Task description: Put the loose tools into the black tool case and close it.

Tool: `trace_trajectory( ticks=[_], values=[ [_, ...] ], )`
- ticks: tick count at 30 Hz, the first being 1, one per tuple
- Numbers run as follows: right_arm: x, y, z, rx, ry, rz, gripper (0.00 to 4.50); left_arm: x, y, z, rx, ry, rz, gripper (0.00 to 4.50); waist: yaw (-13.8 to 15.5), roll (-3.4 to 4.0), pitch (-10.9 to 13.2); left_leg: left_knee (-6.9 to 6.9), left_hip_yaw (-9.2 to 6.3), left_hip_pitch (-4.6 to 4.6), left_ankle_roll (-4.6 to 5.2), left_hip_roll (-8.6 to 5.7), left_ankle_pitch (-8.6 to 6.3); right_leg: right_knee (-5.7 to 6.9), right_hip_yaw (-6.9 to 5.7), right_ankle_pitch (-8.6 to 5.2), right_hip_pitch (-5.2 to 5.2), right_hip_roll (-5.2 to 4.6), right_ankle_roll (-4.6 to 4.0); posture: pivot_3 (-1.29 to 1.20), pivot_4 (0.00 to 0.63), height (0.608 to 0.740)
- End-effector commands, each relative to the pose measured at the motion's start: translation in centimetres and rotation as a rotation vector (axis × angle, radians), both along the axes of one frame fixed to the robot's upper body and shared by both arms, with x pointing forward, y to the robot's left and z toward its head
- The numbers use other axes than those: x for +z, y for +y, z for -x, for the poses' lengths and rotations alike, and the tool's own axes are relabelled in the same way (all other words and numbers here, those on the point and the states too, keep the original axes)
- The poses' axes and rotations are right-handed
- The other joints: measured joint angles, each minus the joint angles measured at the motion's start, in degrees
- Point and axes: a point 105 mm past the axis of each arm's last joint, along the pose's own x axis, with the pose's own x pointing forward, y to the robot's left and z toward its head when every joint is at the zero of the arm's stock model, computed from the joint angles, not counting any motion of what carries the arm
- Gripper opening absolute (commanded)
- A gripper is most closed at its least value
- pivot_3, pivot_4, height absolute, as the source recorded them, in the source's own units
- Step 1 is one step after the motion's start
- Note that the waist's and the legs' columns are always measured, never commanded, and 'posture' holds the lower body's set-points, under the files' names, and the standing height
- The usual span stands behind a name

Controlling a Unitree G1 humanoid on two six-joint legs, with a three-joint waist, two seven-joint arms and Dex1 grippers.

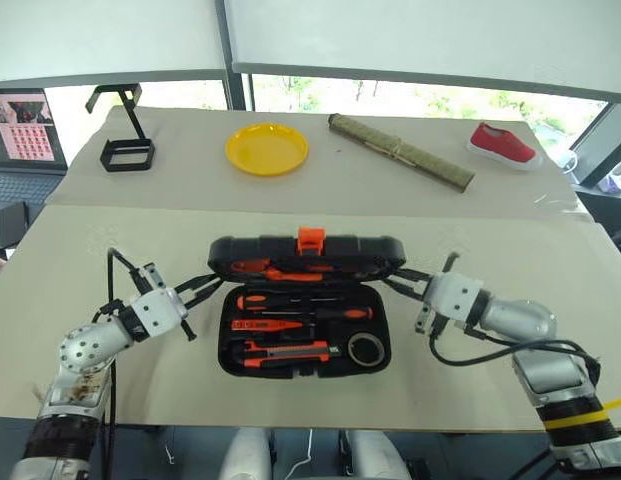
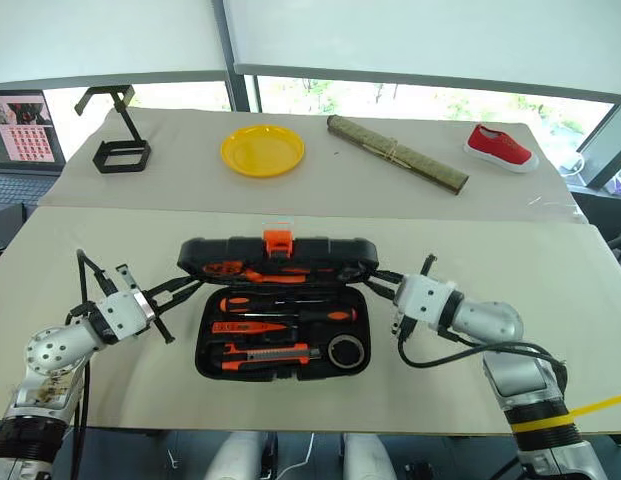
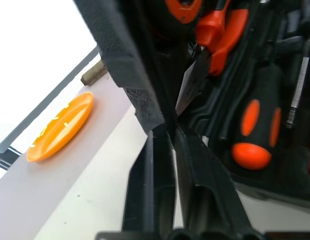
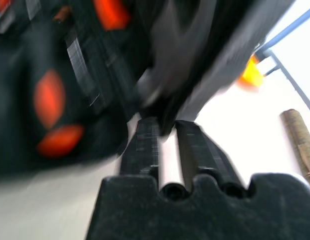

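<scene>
The black tool case [image 1: 306,256] lies open in the middle of the near table. Its lid stands tilted up at the back with the orange latch [image 1: 310,238] on top. Slotted in the base are two orange-and-black screwdrivers [image 1: 290,298], a slim red screwdriver [image 1: 262,324], a utility knife [image 1: 290,352] and a dark tape roll [image 1: 366,348]. My left gripper [image 1: 204,289] is at the lid's left end and my right gripper [image 1: 398,282] at its right end. Both point inward with fingers slightly apart. The wrist views show the lid's edge right at the tips of the left gripper [image 3: 165,134] and the right gripper [image 4: 167,125].
On the far table stand a black wire stand [image 1: 125,140], a yellow plate [image 1: 267,148], a rolled bamboo mat [image 1: 400,152] and a red shoe [image 1: 502,145]. A screen [image 1: 25,128] is off the left edge. Orange-handled pliers [image 1: 280,270] sit in the lid.
</scene>
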Motion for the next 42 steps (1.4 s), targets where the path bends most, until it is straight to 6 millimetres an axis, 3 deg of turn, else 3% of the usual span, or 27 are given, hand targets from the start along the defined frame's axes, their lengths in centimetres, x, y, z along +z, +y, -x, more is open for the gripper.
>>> trace_trajectory(
  ticks=[1,3,4,7,8,11,15,17,19,25,31,38,42],
  values=[
    [0.6,-1.1,0.5,0.001,-0.057,0.053,2.34,-0.1,1.6,0.4,0.021,0.044,-0.038,2.12,-0.1,0.01,0.0,0.00,0.00,0.01,0.00,0.00,0.00,0.01,0.00,0.00,0.01,0.00,0.00,0.00,0.150,0.740],
    [0.4,-1.8,1.1,-0.002,-0.032,0.063,3.07,-0.6,2.5,0.5,0.048,0.090,-0.041,2.88,-0.3,0.01,0.0,0.01,0.00,0.03,0.00,0.01,0.00,0.06,-0.01,0.00,0.02,0.02,0.00,0.00,0.150,0.740],
    [0.2,-2.2,1.5,-0.004,-0.004,0.060,3.36,-0.8,3.1,0.3,0.080,0.111,-0.042,2.90,-0.2,0.04,0.0,0.02,0.00,0.08,0.00,0.02,0.00,0.06,-0.01,0.00,0.08,0.02,0.00,0.00,0.150,0.740],
    [0.2,-3.3,3.4,-0.008,0.117,0.009,3.36,-0.8,4.3,-1.1,0.177,0.176,0.020,2.90,0.2,0.05,0.0,0.02,0.00,0.31,0.00,0.00,0.00,0.05,-0.03,-0.01,0.35,0.01,0.01,0.00,0.150,0.740],
    [0.3,-3.3,4.3,0.007,0.163,-0.021,3.15,-0.6,4.2,-1.5,0.187,0.197,0.051,2.90,0.4,0.05,0.0,0.02,0.00,0.31,0.00,-0.01,0.00,0.05,-0.03,-0.01,0.34,0.01,0.02,0.00,0.150,0.740],
    [0.6,-2.9,6.9,0.052,0.307,-0.079,2.18,0.5,3.0,-3.0,0.177,0.234,0.142,2.16,0.7,0.04,0.0,0.06,-0.02,0.31,0.00,0.02,0.00,0.07,-0.04,-0.01,0.36,0.02,0.02,0.00,0.150,0.740],
    [-1.3,-1.1,10.7,0.119,0.534,-0.045,0.95,2.1,0.2,-5.3,0.109,0.317,0.187,0.84,0.9,-0.01,0.0,0.13,-0.09,0.28,0.00,0.02,0.00,0.10,-0.06,-0.01,0.41,0.07,0.02,0.00,0.150,0.740],
    [-2.4,-0.2,12.0,0.160,0.601,-0.013,0.09,2.2,-0.8,-5.7,0.073,0.361,0.167,0.04,1.0,-0.02,0.0,0.17,-0.10,0.29,0.00,0.02,0.00,0.11,-0.06,-0.01,0.42,0.10,0.02,0.00,0.150,0.740],
    [-3.2,0.6,12.4,0.180,0.613,0.008,0.09,1.8,-1.2,-6.0,0.064,0.393,0.137,0.04,0.6,-0.03,0.0,0.16,-0.09,0.30,0.00,0.00,0.00,0.10,-0.04,-0.01,0.42,0.11,0.03,0.00,0.150,0.740],
    [-4.2,3.1,9.8,0.148,0.570,0.007,0.09,-0.6,-1.8,-6.3,0.046,0.533,0.046,0.04,-0.5,-0.04,0.0,0.16,-0.12,0.28,0.00,0.04,0.00,0.11,0.03,-0.01,0.35,0.24,0.02,0.00,0.150,0.740],
    [-3.4,5.0,5.4,0.077,0.459,-0.032,0.09,-0.8,-2.6,-5.2,0.019,0.638,0.176,0.04,-0.4,-0.04,0.0,0.22,-0.15,0.22,0.00,0.03,0.00,0.14,0.01,-0.01,0.32,0.22,0.02,0.00,0.150,0.740],
    [-1.5,6.0,-0.4,-0.022,0.326,-0.103,0.09,-0.8,0.5,-3.4,0.194,0.631,0.314,0.04,-0.9,-0.05,0.0,0.22,-0.14,0.26,-0.01,0.09,0.01,0.22,0.04,0.01,0.28,0.23,-0.01,0.00,0.150,0.740],
    [-0.6,6.1,-2.0,-0.025,0.296,-0.121,0.09,-0.1,0.6,-2.0,0.204,0.590,0.397,0.04,-0.7,-0.02,0.0,0.20,-0.15,0.24,-0.01,0.12,0.01,0.26,0.05,0.02,0.20,0.21,-0.03,0.00,0.150,0.740]
  ],
)
